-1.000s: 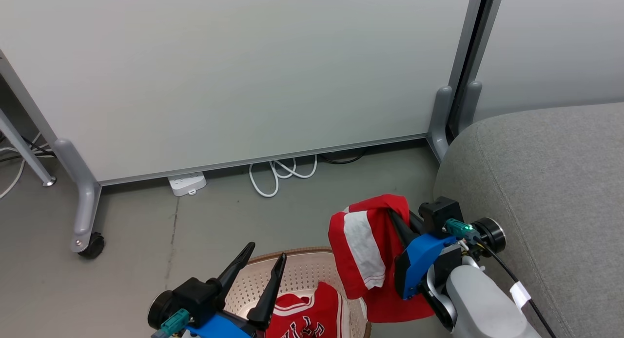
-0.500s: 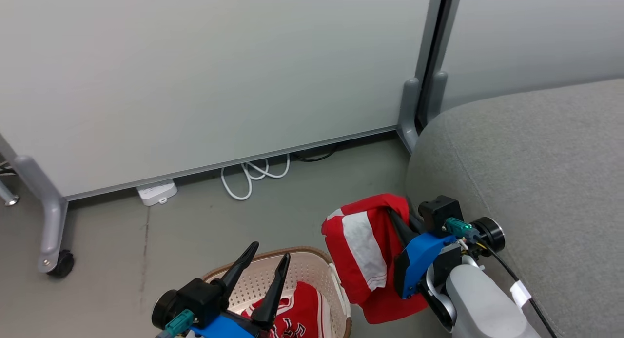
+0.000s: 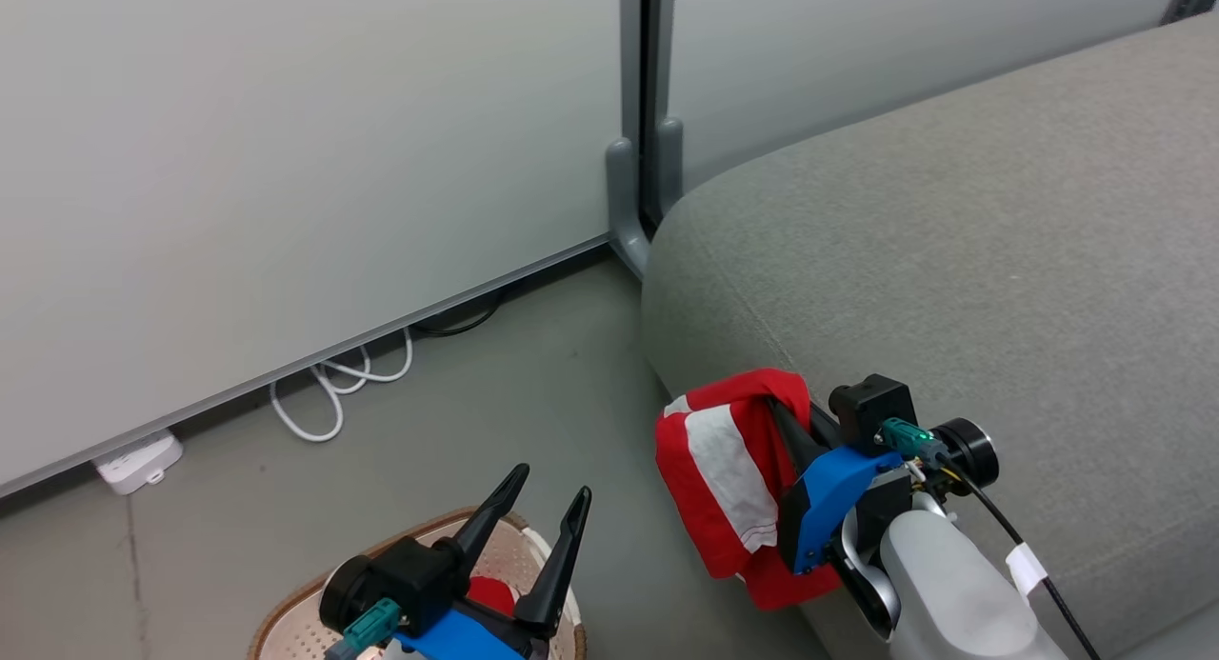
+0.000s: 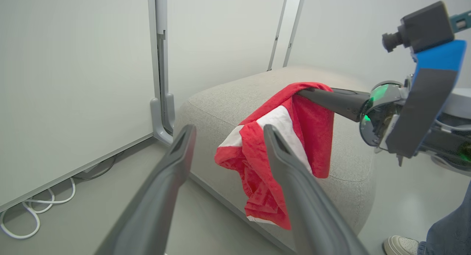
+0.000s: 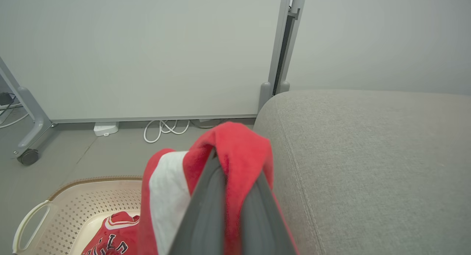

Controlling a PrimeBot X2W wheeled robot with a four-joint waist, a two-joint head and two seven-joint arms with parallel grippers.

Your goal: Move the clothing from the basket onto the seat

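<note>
One shorts (image 3: 724, 479) in right hand (image 3: 773, 408), one jersey (image 5: 114, 236) in basket (image 5: 73, 207)

Ahead of me stand two pale grey partition panels (image 3: 286, 165), joined by a grey metal post (image 3: 633, 117) whose curved foot rests on the floor (image 3: 495, 403). The floor is smooth, grey and evenly lit. Along the left panel's lower edge lie a looped white cable (image 3: 341, 382) and a white power strip (image 3: 138, 460). In my right wrist view, another panel leg ends in a black caster (image 5: 27, 156).
</note>
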